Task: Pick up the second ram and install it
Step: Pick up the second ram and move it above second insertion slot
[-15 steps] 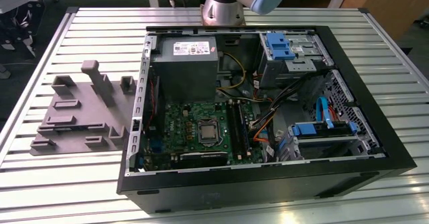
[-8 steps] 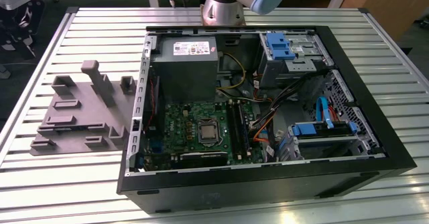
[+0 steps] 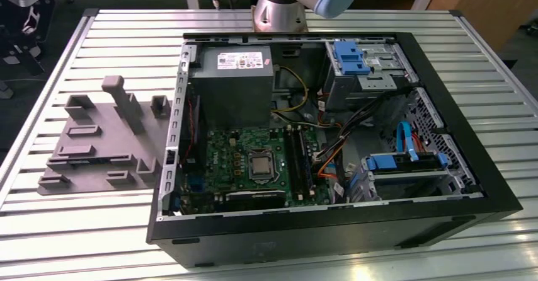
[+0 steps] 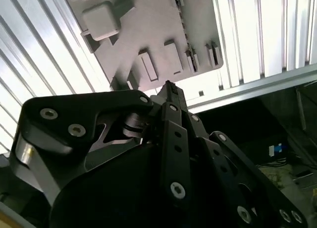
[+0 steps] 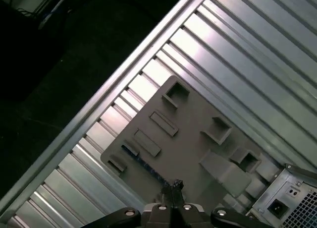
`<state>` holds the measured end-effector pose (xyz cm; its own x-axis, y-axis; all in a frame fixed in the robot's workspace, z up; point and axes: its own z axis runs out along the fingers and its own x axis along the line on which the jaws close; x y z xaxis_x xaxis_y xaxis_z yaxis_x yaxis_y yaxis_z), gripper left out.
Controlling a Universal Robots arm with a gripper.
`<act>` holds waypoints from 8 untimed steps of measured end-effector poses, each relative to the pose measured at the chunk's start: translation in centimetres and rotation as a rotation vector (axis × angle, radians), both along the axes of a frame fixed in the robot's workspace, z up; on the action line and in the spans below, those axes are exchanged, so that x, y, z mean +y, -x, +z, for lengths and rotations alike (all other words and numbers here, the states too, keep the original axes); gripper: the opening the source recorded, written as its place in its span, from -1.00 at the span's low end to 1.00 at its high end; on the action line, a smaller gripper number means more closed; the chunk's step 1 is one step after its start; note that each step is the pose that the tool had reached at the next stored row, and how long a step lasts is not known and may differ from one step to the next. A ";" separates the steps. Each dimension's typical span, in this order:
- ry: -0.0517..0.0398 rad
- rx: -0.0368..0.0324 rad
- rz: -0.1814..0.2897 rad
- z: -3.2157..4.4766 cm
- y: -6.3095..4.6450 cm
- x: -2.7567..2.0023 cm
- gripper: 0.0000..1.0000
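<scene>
Hovering black metal hand [image 5: 174,184] well above grey blocky plastic fixture [image 5: 193,134], fingertips clenched together in both wrist views, gripping nothing. Showing second ram [image 5: 143,163] in first wrist view as thin dark stick w/ bluish glint, apparently standing on edge in slot along fixture's rim, apart from hand, not yet picked up. Sitting flat on silver slatted aluminium table [image 3: 101,224], fixture, just beside open black tower PC case [image 3: 336,237], on exterior view's left of it. Lying on its side, case, w/ green motherboard [image 3: 244,161] facing up & long black memory slots [image 3: 296,158] running next to CPU socket [image 3: 262,165]. Rising behind case at table's far edge, grey robot arm base [image 3: 279,7] w/ blue cap
</scene>
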<state>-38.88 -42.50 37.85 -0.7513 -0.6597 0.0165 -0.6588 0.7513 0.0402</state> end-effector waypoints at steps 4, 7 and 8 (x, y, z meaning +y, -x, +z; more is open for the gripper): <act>0.0001 0.0001 0.069 0.00 0.0 0.00 -0.79; 0.0000 0.0000 0.114 0.00 0.0 0.00 -0.79; 0.0001 0.0000 0.119 0.00 0.0 0.00 -0.79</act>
<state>-38.88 -42.50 37.86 -0.6680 -0.7440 0.0166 -0.7430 0.6681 0.0402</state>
